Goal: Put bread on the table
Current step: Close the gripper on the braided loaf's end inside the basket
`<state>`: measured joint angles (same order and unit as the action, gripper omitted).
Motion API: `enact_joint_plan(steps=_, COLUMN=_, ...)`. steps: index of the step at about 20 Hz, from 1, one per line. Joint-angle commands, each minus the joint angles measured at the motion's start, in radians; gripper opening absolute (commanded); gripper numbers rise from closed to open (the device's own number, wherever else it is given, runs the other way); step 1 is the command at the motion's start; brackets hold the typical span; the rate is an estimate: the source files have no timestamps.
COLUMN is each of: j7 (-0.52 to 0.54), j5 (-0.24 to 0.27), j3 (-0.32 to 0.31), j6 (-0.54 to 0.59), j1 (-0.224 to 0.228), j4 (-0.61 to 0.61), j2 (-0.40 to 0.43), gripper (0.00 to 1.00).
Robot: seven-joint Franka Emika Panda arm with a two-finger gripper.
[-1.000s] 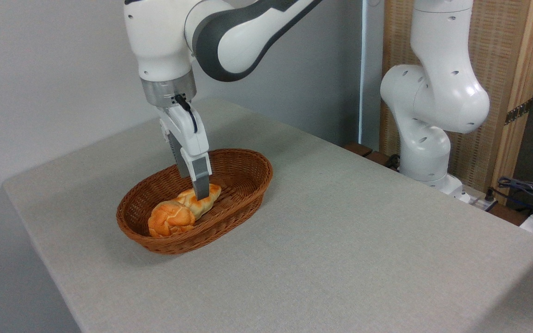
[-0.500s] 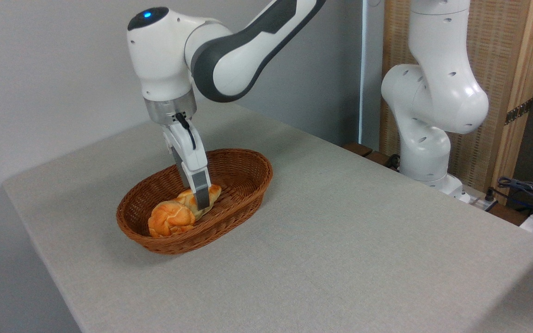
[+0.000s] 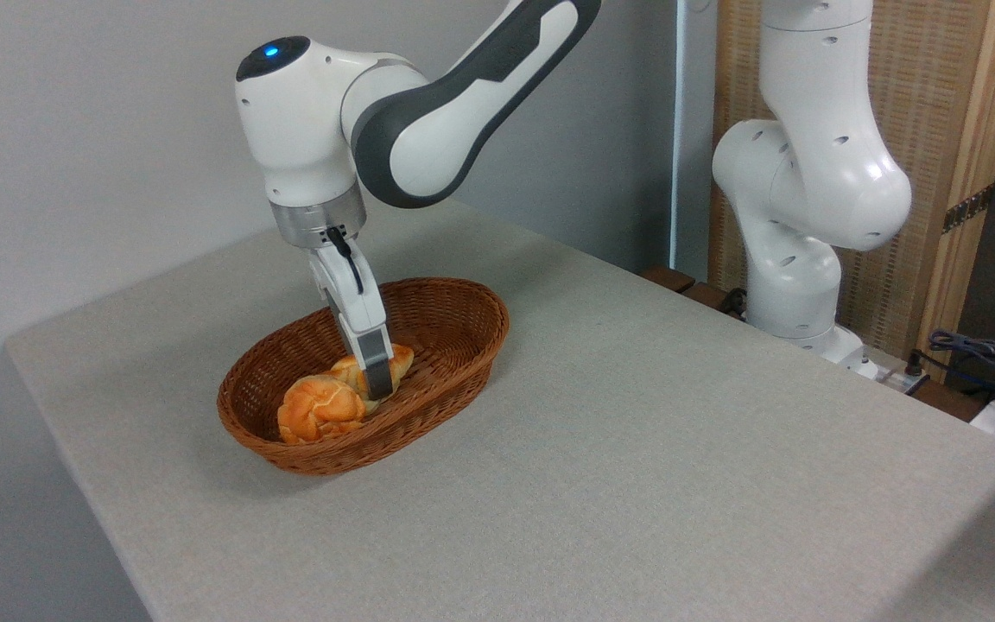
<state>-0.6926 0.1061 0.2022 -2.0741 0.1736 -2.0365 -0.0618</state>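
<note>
The bread (image 3: 401, 355), a long golden-orange braided loaf, lies inside the brown wicker basket (image 3: 465, 294) on the light grey table (image 3: 636, 415). My gripper (image 3: 378, 387) reaches down into the basket at the loaf's middle. Its near grey finger (image 3: 374, 363) stands in front of the loaf and covers part of it. The far finger is hidden behind, so the gap between the jaws does not show. The loaf still rests on the basket floor.
A small round knotted orange roll (image 3: 318, 410) sits against the loaf's left end in the basket. My arm's white base (image 3: 800, 216) stands off the table's far right edge, with cables (image 3: 981, 354) beside it. A wall runs behind the table.
The arm has come down over the last second. The gripper has sunk lower into the basket, its near finger now covering the loaf's middle. Loaf and roll have not moved.
</note>
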Motion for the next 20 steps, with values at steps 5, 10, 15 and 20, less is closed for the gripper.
enact_joint_plan(steps=5, j7=-0.002, j5=-0.002, j3=-0.006, j6=-0.012, j1=0.012, j4=-0.007, j2=-0.009, gripper=0.25)
enact_joint_plan(steps=10, j7=-0.001, j5=0.0, j3=-0.006, j6=-0.011, j1=0.012, j4=-0.001, j2=-0.009, gripper=0.24)
enact_joint_plan(steps=15, j7=-0.004, j5=-0.002, j3=-0.007, j6=0.025, j1=0.014, j4=0.007, j2=0.005, gripper=0.24)
enact_joint_plan(steps=20, j7=-0.016, j5=-0.005, j3=-0.02, j6=0.196, j1=0.014, j4=0.082, j2=0.022, gripper=0.24)
